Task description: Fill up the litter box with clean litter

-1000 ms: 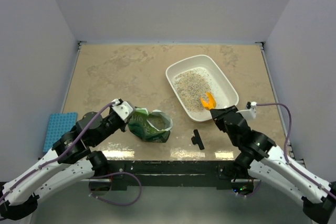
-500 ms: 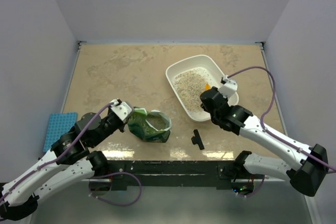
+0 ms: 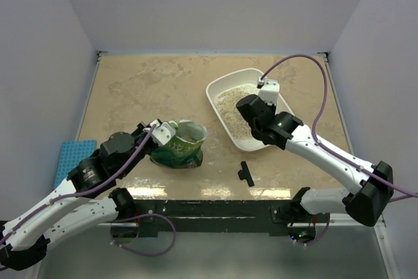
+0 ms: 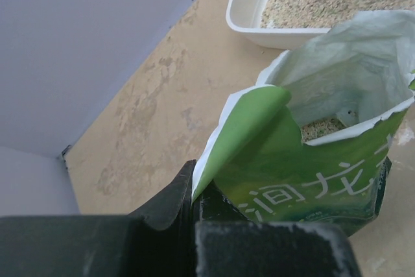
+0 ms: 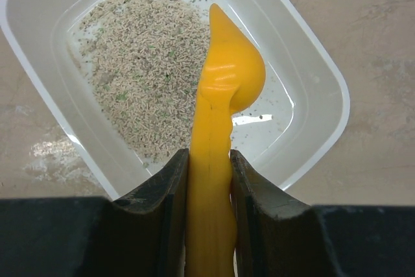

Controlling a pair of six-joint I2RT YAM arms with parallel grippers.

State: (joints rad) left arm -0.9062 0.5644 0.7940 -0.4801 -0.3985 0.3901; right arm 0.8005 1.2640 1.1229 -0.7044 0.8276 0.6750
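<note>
Left gripper (image 4: pixel 193 191) pinches the bag flap (image 4: pixel 245 121), right gripper (image 5: pixel 209 163) clamps the scoop (image 5: pixel 228 76) above the box (image 5: pixel 327 79); if the flap slips, litter (image 4: pixel 321 129) spills.

left fingers (image 4: pixel 170 194) pinched shut; right fingers (image 5: pixel 161 207) clamped.

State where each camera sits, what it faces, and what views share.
Top external: above and behind the bases, looking down at the table; both arms show.
Left wrist: on the left arm, facing the green bag its jaws pinch.
Right wrist: above the litter box, looking down; its jaws clamp the yellow scoop.
Shared: all three show the litter box.
</note>
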